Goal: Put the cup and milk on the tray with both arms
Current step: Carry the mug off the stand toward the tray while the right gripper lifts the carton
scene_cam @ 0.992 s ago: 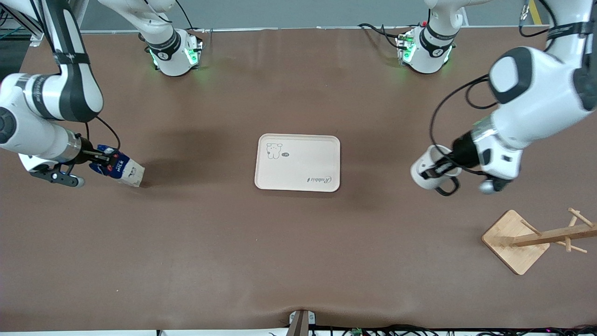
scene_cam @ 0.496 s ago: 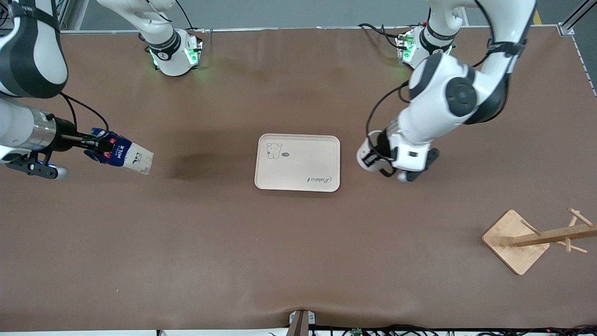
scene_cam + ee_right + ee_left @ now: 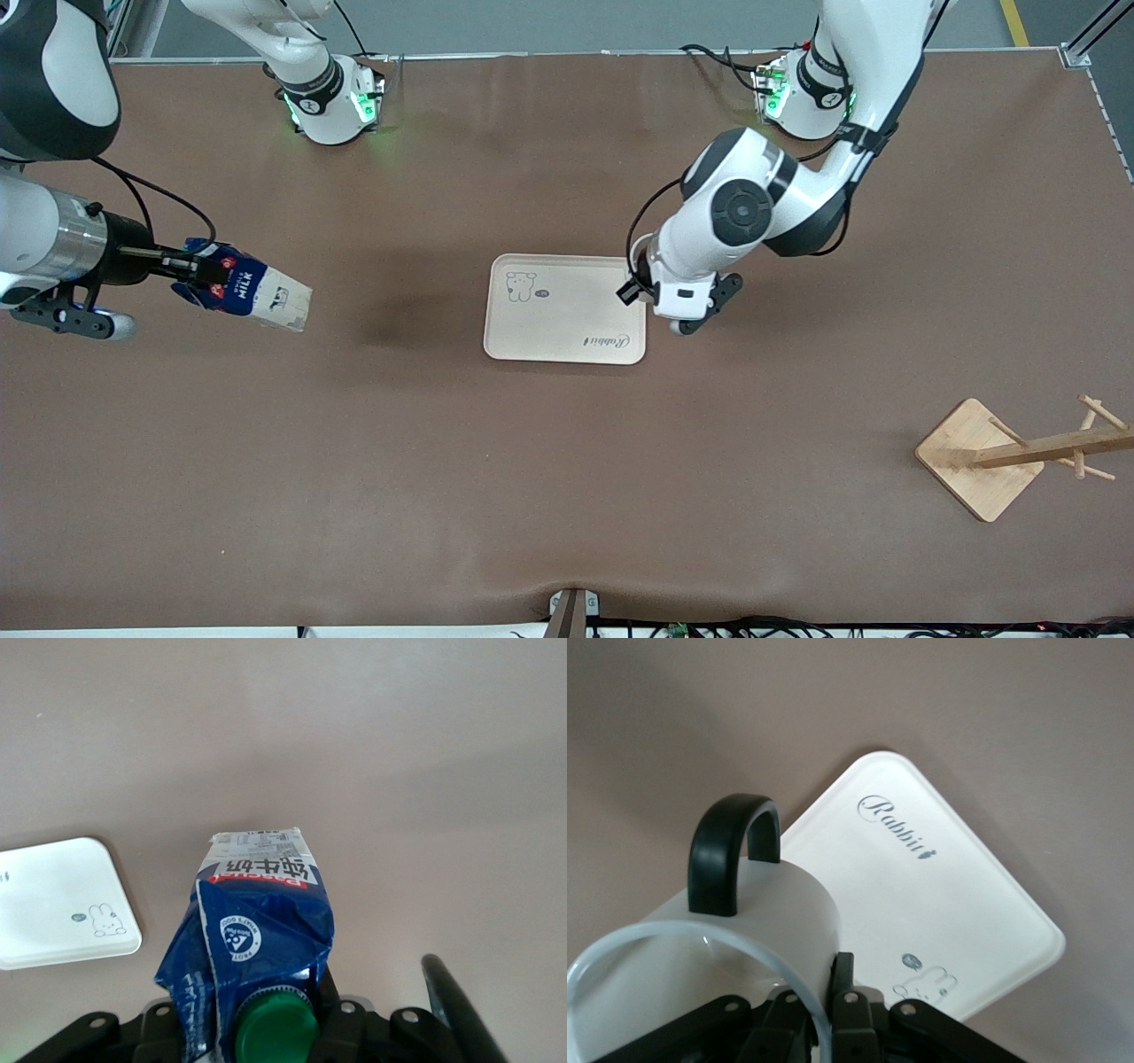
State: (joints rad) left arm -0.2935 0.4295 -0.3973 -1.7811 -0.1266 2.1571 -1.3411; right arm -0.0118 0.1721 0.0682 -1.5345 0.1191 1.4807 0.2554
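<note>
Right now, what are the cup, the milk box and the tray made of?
The cup looks like glazed ceramic: smooth white wall, shiny black handle. The milk box looks like coated paper: its glossy printed blue top is creased and folded. The tray could be matte plastic or melamine: even cream surface, rounded corners, printed drawing. That one is hard to tell for sure.

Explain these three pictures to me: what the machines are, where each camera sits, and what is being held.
Two white robot arms work at a brown table. One camera looks down from above; the other two ride on the arms' wrists. The left gripper, over the tray edge, is shut on a white cup, seen best from its wrist. The right gripper is shut on a milk carton, in the air toward the right arm's end. A wooden rack stands nearer the overhead camera, toward the left arm's end.
</note>
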